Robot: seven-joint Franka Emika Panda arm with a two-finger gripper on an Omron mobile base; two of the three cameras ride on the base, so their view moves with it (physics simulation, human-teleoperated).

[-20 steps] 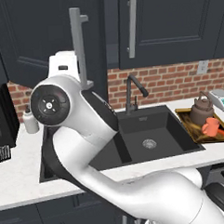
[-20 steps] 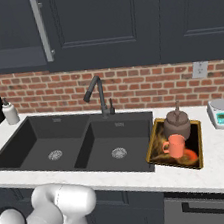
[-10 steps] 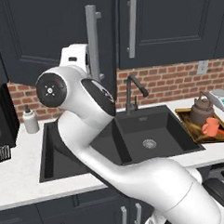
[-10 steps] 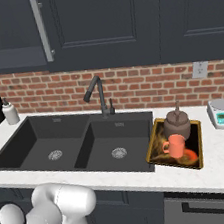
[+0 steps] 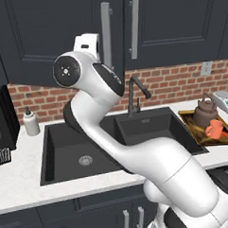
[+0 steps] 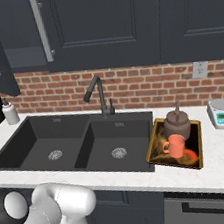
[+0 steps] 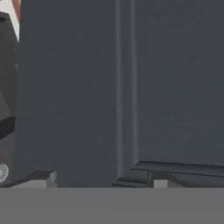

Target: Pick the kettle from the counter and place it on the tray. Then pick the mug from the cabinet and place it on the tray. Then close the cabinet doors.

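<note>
Since the earlier frames the left cabinet door [image 5: 50, 38] has swung toward closed but is still clearly ajar; its bar handle [image 5: 106, 33] now stands close beside the right door's handle [image 5: 134, 27]. Arm reaches up, hand [image 5: 87, 43] against the door face. Kettle [image 6: 178, 121] and mug [image 6: 175, 146] both sit on the tray [image 6: 156, 143], right of the sink [image 6: 63, 146]. Gripper [image 7: 103, 177] tips stand apart, holding nothing. Judgement: keep pushing flat on the panel until it seats; avoid snagging the handle.
</note>
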